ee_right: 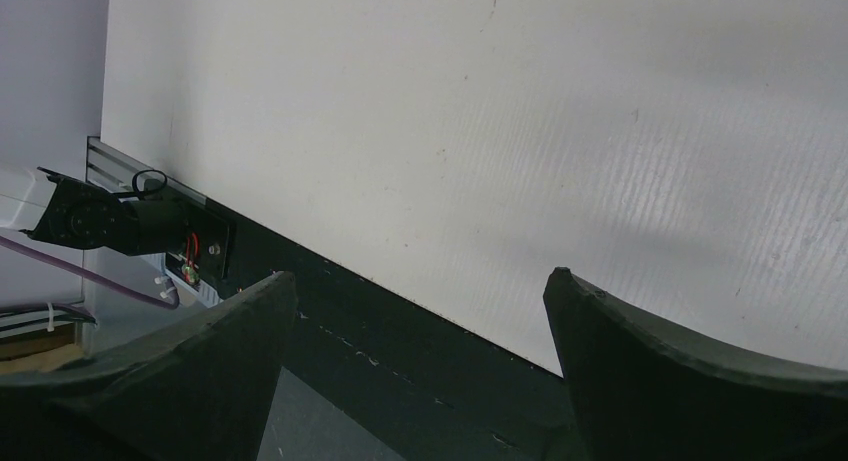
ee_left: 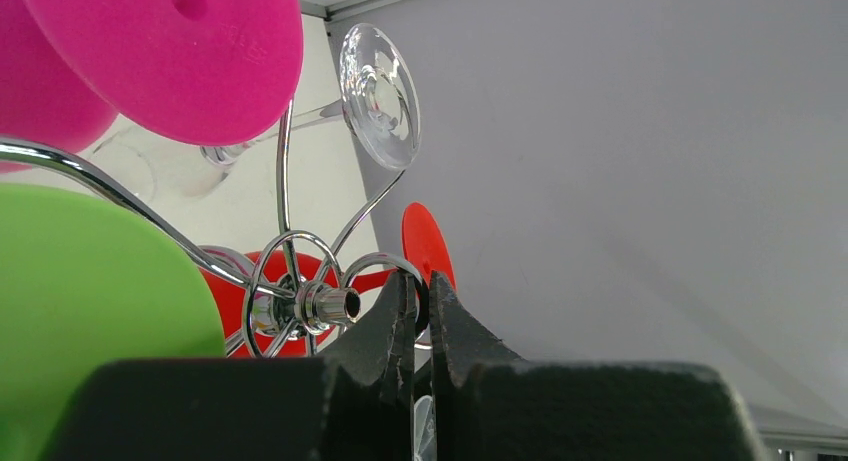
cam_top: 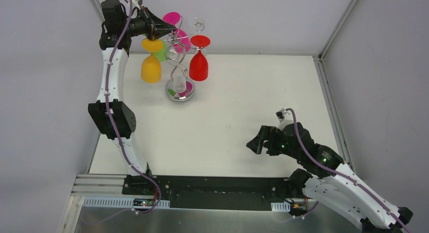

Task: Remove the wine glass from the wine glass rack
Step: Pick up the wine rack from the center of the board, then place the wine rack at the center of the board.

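Observation:
The chrome wine glass rack [cam_top: 180, 93] stands at the far left of the table [cam_top: 243, 91]. Upside-down glasses hang from its scroll arms: yellow [cam_top: 151, 67], red [cam_top: 199, 65], magenta [cam_top: 174, 20], green [cam_top: 161, 53] and clear [cam_top: 198, 25]. My left gripper [cam_top: 173, 27] is at the rack's top. In the left wrist view it [ee_left: 421, 281] is pinched shut on a curled chrome loop of the rack [ee_left: 300, 306], beside the red glass [ee_left: 428, 243]. My right gripper [cam_top: 258, 142] hangs open and empty over the near right of the table; the right wrist view [ee_right: 420, 276] shows it too.
Grey walls [cam_top: 303, 15] close in the table at the back and sides. The magenta foot [ee_left: 190, 51], green foot [ee_left: 90, 291] and clear foot [ee_left: 380, 93] crowd round my left gripper. A black strip [ee_right: 400, 341] runs along the table's near edge under my right gripper.

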Motion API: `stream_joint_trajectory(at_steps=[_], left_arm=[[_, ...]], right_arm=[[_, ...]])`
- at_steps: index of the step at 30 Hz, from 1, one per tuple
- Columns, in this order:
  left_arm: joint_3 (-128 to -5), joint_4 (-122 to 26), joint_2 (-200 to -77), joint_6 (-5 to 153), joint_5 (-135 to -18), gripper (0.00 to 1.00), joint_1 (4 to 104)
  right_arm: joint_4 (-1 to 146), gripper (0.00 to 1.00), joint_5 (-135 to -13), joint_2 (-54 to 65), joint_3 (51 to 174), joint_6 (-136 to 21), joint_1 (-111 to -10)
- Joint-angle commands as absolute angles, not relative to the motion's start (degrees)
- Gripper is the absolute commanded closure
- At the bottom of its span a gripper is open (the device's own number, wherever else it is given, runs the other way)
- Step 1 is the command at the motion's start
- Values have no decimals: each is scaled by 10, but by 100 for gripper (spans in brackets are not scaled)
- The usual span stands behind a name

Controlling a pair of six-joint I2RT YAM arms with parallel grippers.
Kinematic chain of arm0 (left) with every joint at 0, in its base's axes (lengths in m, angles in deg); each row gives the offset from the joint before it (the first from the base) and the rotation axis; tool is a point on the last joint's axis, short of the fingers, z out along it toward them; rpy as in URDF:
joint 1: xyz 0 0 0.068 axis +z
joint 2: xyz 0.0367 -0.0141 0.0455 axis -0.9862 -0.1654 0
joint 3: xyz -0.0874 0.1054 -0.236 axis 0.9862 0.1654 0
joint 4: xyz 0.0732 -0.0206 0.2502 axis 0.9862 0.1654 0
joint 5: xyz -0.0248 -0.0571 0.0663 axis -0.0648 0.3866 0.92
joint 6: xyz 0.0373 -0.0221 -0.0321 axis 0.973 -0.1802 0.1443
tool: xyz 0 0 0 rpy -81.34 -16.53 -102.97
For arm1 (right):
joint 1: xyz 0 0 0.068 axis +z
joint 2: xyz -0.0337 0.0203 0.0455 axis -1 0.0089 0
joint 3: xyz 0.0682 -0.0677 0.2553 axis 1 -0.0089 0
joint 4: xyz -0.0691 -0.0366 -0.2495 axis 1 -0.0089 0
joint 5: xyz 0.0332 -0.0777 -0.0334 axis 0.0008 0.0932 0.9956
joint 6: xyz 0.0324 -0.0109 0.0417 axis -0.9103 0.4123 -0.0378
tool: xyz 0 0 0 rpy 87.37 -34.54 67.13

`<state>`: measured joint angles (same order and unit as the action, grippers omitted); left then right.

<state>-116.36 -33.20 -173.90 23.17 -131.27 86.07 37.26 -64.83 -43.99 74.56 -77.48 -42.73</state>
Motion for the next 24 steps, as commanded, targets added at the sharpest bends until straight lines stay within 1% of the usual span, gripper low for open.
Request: stream_joint_trajectory(at_steps=[1, 10, 11, 24], left_arm=[[-1194, -455, -1641, 188, -1339, 100, 842], [-1188, -455, -1626, 190, -1320, 100, 806], [-1183, -455, -1623, 193, -1316, 100, 790], [-1069, -455, -1549, 245, -1250, 100, 683]], right_arm=[[377, 1, -643, -448, 750, -783, -424], [355, 1, -636, -469, 762, -782, -424], [351, 1, -635, -472, 764, -782, -424], [260, 1, -587, -509, 829, -788, -424]])
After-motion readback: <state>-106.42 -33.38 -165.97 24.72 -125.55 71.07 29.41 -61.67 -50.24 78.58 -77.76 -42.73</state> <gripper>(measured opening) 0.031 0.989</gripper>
